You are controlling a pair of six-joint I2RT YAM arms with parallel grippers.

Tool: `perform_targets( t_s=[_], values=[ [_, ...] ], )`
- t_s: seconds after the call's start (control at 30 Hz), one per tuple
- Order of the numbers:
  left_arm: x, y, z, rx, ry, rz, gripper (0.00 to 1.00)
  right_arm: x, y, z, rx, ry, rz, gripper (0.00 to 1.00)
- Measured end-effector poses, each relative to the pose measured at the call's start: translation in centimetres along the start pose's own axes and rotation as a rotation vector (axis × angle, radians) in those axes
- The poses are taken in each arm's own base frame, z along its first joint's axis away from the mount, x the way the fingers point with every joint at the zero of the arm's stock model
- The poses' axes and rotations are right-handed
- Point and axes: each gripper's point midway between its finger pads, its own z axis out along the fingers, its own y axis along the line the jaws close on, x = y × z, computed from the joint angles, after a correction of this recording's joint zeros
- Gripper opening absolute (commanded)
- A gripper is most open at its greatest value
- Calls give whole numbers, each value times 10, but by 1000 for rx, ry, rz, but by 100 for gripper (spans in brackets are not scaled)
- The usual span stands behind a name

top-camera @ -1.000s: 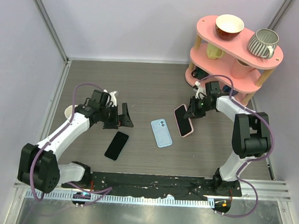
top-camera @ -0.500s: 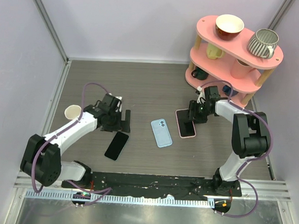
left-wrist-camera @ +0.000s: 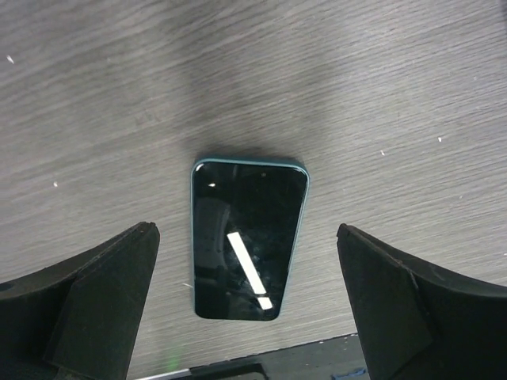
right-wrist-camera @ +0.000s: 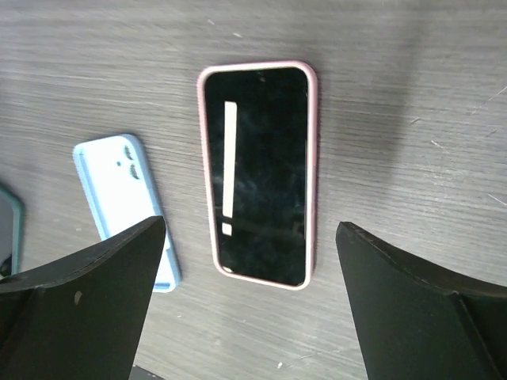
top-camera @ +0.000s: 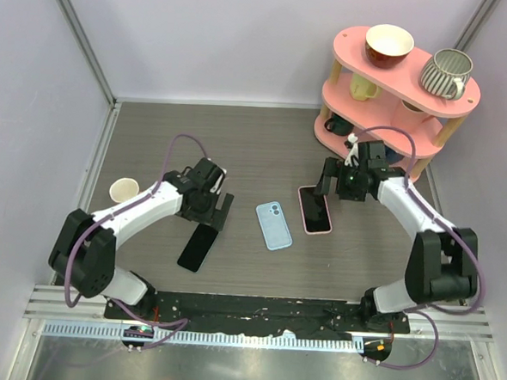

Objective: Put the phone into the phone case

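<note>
A black phone (top-camera: pixel 198 247) with a teal rim lies screen up on the table, left of centre. My left gripper (top-camera: pixel 214 208) hangs just behind it, open. In the left wrist view the phone (left-wrist-camera: pixel 249 237) sits between the spread fingers of that gripper (left-wrist-camera: pixel 244 231), untouched. A light blue phone case (top-camera: pixel 274 225) lies open side up in the middle, seen also as the case (right-wrist-camera: pixel 127 202) in the right wrist view. Right of it lies a second phone in a pink case (top-camera: pixel 314 209). My right gripper (top-camera: pixel 331 181) stands open over this pink-cased phone (right-wrist-camera: pixel 257 170), holding nothing.
A pink three-tier shelf (top-camera: pixel 397 100) with a bowl and mugs stands at the back right, close behind the right arm. A paper cup (top-camera: pixel 123 189) sits at the left by the wall. Enclosure walls bound the table on three sides.
The right gripper has opened and let go of the pink-cased phone, which now lies flat. The left gripper has moved lower, over the black phone.
</note>
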Motion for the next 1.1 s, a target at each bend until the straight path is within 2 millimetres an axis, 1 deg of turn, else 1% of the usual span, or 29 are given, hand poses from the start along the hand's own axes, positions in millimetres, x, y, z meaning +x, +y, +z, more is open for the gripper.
perform_targets(
  t_s=[0.13,0.2,0.27,0.33,0.5,0.77,0.83,0.87,0.9,1.07,1.1],
  values=[
    [-5,0,5,-7,51,74,100,-20,19,-35,-45,-123,-13,96],
    [-1,0,9,1,83,111,100,-27,29,-52,-72,-178,-21,96],
    [5,0,11,6,116,137,100,-32,36,-65,-95,-217,-33,96],
    [10,0,13,9,154,159,100,-34,42,-73,-114,-239,-42,96],
    [17,1,22,-2,228,196,100,-33,48,-78,-143,-245,-50,96],
    [32,-3,36,6,314,222,100,-32,54,-83,-171,-247,-58,96],
    [33,-4,39,3,329,225,97,-33,55,-85,-177,-253,-61,99],
    [33,-4,40,2,336,226,94,-33,56,-86,-178,-256,-62,100],
    [34,-4,42,0,342,227,90,-33,56,-87,-179,-261,-64,100],
    [35,-4,45,-5,358,226,80,-33,56,-93,-176,-278,-69,100],
    [35,-4,45,-4,358,226,75,-32,56,-93,-175,-281,-69,100]
  ],
)
